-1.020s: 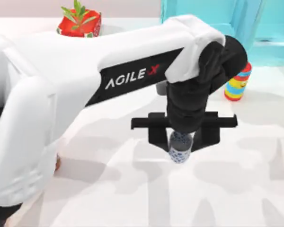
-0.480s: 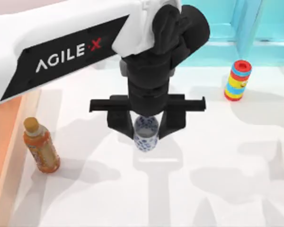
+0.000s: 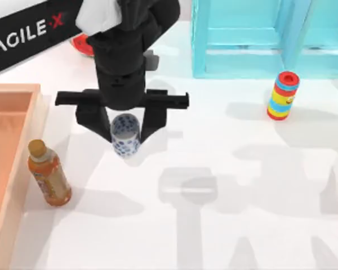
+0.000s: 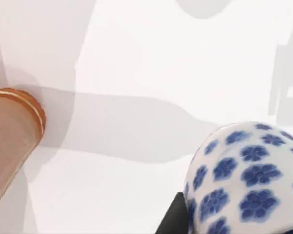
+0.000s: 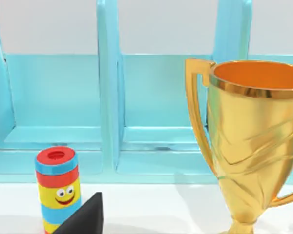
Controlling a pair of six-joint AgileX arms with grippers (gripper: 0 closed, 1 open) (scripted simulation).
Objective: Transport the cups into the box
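The box (image 3: pixel 11 112) lies at the table's left edge, well to the left of my left gripper (image 3: pixel 125 132); its tan wall and part of its floor are in view. A bottle (image 3: pixel 48 174) of orange drink stands upright just outside that wall, to the left of my fingers and nearer the table's front edge. Its label carries print too small to read.

My left gripper is above the table, left of centre, jaws pinching the white cup with blue flowers (image 3: pixel 125 135), one finger on each side of its wall. The cup is upright, mouth up, and appears to be clear of the tabletop, with its shadow lying apart from it. In the left wrist view the cup (image 4: pixel 244 180) sits right at my finger, with the bottle (image 4: pixel 12 141) off to one side.

Step in hand, as I judge it: carrying this cup to the box. The next move calls for travel leftward, passing behind or above the bottle, then clearing the box wall before lowering and releasing.

The left arm's casing reads "AGILE X".

Right of my fingers stand a turquoise cabinet (image 3: pixel 253 34) and a striped cylinder (image 3: pixel 283 95) with a smiling face. My right arm is parked; I cannot tell how its jaws stand. Its wrist view shows a gold trophy (image 5: pixel 254 141).
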